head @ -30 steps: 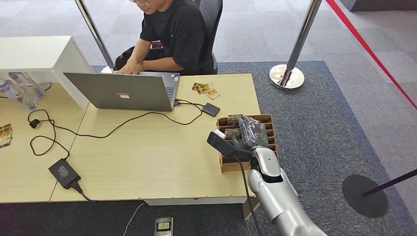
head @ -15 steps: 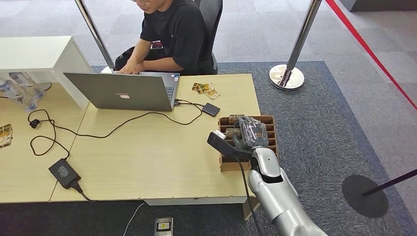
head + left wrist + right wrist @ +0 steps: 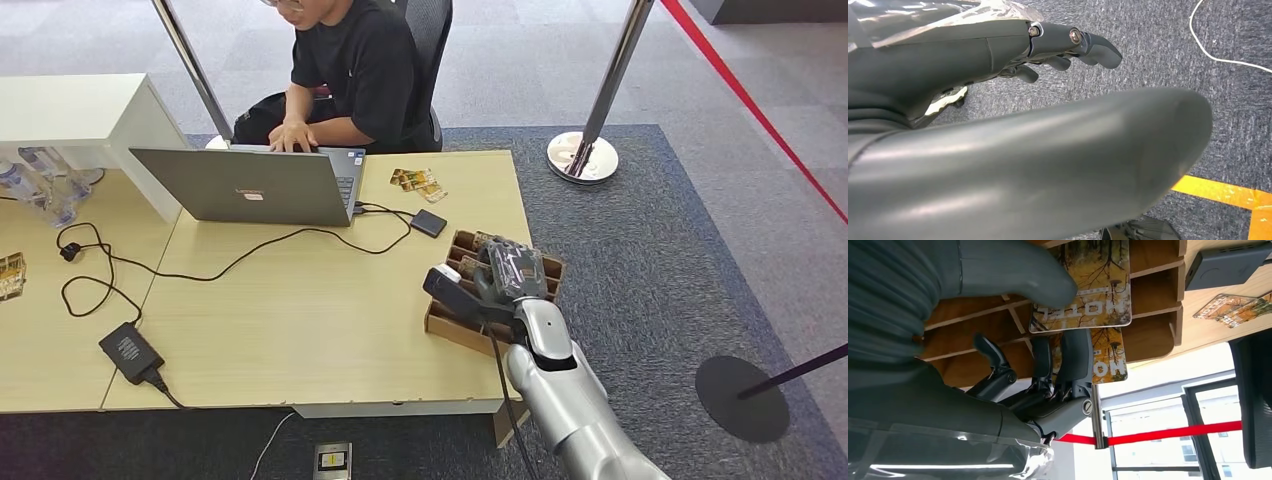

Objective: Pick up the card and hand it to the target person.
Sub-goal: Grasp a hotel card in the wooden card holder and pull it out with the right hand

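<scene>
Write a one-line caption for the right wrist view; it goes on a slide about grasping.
Right hand pinches a hotel card over the wooden slotted box.

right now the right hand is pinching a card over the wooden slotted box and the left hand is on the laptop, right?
Only the last part is wrong. The left hand hangs over grey carpet, as the left wrist view shows. The right hand does pinch a card over the wooden slotted box.

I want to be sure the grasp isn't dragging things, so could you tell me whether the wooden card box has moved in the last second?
Yes. The wooden card box has rotated and now sits skewed to the table edge.
</scene>
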Controlling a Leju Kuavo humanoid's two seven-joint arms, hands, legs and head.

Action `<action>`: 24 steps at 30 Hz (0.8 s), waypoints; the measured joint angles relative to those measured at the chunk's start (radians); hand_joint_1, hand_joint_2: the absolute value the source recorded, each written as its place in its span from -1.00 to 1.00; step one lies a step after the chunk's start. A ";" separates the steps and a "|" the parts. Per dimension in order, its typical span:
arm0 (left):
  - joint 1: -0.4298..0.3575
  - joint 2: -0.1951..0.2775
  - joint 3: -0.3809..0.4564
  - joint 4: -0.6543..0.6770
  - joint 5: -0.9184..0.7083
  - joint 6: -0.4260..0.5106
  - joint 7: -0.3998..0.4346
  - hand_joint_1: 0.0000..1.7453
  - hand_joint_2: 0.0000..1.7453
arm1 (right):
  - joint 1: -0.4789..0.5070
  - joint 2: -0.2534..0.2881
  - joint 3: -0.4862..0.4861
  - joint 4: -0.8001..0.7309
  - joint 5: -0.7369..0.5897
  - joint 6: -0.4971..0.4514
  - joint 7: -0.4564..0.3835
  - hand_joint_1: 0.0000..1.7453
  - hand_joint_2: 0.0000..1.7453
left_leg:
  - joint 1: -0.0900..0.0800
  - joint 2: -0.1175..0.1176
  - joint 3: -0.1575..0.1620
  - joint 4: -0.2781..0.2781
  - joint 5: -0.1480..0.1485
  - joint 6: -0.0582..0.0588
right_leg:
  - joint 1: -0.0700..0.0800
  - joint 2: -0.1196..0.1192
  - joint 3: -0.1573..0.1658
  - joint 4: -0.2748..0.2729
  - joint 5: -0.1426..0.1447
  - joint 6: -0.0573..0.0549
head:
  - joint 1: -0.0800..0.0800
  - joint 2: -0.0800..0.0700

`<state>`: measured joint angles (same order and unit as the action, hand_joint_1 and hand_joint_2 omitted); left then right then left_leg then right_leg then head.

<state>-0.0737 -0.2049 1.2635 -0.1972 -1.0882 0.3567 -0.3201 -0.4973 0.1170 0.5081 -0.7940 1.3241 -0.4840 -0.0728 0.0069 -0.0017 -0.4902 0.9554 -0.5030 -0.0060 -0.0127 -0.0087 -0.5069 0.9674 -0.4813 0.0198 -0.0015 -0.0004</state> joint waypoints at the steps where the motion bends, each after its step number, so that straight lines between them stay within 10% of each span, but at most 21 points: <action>1: 0.000 0.000 0.000 0.000 0.000 0.000 0.000 -1.00 -1.00 | 0.000 0.000 0.000 0.001 -0.002 -0.001 -0.002 0.82 1.00 | 0.000 0.000 0.000 0.000 0.000 0.000 | 0.000 0.000 0.000 0.000 0.000 0.000 | 0.000 0.000; 24: 0.000 0.000 0.000 0.000 -0.010 0.003 0.002 -1.00 -1.00 | 0.007 -0.001 0.000 -0.027 -0.074 0.005 -0.052 0.69 1.00 | 0.000 0.000 0.000 0.000 0.000 0.000 | 0.000 0.000 0.000 0.000 0.001 0.000 | 0.000 0.000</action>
<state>-0.0740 -0.2049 1.2638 -0.1972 -1.0979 0.3597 -0.3184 -0.4902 0.1162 0.5085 -0.8212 1.2497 -0.4790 -0.1244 0.0069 -0.0017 -0.4903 0.9554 -0.5027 -0.0062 -0.0127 -0.0087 -0.5072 0.9674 -0.4808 0.0199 -0.0014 -0.0004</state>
